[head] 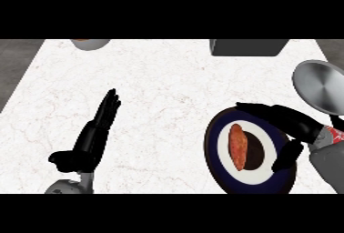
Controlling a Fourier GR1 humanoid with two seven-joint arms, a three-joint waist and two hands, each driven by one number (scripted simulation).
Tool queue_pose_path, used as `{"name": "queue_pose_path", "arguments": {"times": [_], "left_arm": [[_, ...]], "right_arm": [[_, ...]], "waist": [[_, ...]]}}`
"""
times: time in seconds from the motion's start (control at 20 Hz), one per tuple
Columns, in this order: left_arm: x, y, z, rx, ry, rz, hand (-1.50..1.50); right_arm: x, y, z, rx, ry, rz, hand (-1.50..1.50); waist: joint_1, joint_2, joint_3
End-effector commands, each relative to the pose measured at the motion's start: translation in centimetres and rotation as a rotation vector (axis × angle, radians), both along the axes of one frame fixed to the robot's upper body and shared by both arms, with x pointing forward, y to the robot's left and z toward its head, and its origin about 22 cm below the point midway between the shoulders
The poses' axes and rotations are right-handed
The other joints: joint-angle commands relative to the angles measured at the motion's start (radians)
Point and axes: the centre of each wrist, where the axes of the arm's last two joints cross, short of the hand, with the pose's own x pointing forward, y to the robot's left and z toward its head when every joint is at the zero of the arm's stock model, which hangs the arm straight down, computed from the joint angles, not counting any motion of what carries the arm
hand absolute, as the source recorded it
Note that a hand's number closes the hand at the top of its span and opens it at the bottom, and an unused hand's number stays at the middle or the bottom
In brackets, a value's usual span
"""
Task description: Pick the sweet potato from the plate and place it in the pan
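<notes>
My right hand (295,129) arches over the plate (216,154), fingers spread and grasping nothing, ready to close on the sweet potato (238,146) lying there; the pan (321,86) waits nearby. My left hand (94,132) rests released on the table (168,82).

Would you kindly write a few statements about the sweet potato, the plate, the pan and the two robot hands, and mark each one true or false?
1. The sweet potato lies on the plate. True.
2. The pan already holds the sweet potato. False: the pan shows only its bare grey inside.
3. The right robot hand is over the plate's right side, fingers and thumb spread apart. True.
4. The left robot hand is curled round the sweet potato. False: it lies open with straight fingers on the counter, far left of the plate.
5. The pan sits left of the plate. False: it is to the plate's upper right.
</notes>
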Motion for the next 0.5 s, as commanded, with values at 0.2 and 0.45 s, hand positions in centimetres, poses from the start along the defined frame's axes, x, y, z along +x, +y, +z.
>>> {"name": "queue_pose_path", "arguments": {"times": [0.2,0.45], "left_arm": [[-0.6,0.8,-1.2,0.0,-0.007,0.013,0.0],[-1.0,-1.2,0.4,-0.002,-0.031,0.007,0.0]], "right_arm": [[-0.7,1.9,-3.6,-0.129,0.035,-0.005,-1.5],[0.1,5.3,-3.3,-0.133,0.053,-0.002,-1.5]], "waist": [[-0.008,-0.001,0.0],[-0.005,-0.001,0.0]]}}
